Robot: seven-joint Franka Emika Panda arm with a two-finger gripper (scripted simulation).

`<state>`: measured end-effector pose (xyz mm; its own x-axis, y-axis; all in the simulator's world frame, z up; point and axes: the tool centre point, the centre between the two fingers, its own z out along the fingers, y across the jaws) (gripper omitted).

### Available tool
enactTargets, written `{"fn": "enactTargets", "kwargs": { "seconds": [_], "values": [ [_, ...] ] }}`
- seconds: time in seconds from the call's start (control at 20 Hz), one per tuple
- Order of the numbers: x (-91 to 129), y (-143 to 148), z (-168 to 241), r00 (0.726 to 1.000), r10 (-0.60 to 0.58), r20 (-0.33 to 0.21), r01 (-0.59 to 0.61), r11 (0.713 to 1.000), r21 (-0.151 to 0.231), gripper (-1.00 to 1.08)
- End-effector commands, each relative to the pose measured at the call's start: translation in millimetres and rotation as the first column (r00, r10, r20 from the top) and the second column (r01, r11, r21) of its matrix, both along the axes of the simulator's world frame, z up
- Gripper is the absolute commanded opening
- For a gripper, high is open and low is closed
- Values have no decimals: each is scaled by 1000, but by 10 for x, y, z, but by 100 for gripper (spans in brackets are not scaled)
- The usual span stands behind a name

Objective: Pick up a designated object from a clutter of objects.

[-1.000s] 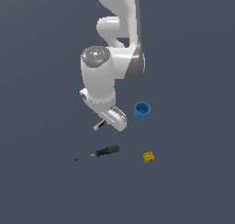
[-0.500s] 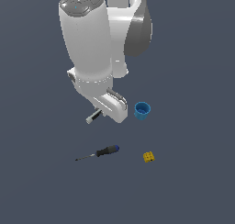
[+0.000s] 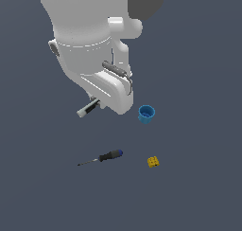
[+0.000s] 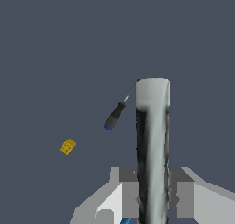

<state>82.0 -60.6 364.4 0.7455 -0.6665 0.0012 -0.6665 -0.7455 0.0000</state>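
Arm has come up and toward the camera since half a second ago: it now fills the upper half of the exterior view, and the marker (image 3: 88,108) has risen with it, sticking out from under the wrist housing toward the exterior view's left.

Tool (image 4: 153,198) is pinching the marker. In the wrist view the stick (image 4: 153,140) runs straight out between the two fingers (image 4: 130,195), both pads pressed against its sides, black body streaked with light grey, pale end furthest from the wrist. In the exterior view the tool itself is hidden behind the arm; only the marker's free end shows.

Marker is off the bench (image 3: 198,187), well clear of the other items.

Still lying on the bench:
- screwdriver (image 3: 103,157), black handle with blue end cap, thin shaft pointing to the exterior view's left. Also seen in the wrist view (image 4: 117,114), just beside the marker's far end in the picture.
- blue cup (image 3: 146,114), upright, near the arm's lower edge on the exterior view's right.
- yellow studded block (image 3: 152,162), near the screwdriver handle, apart from it.
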Motion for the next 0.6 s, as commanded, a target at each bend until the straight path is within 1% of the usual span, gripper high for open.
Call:
{"fn": "enactTargets", "kwargs": {
  "seconds": [0.0,0.25,0.55],
  "values": [
    [49,-7,171,1000,1,-1,-1,1000,0,-100],
    [126,-20,405,1000,1,-1,-1,1000,0,-100],
    [181,-29,557,1000,1,-1,-1,1000,0,-100]
  ]
}}
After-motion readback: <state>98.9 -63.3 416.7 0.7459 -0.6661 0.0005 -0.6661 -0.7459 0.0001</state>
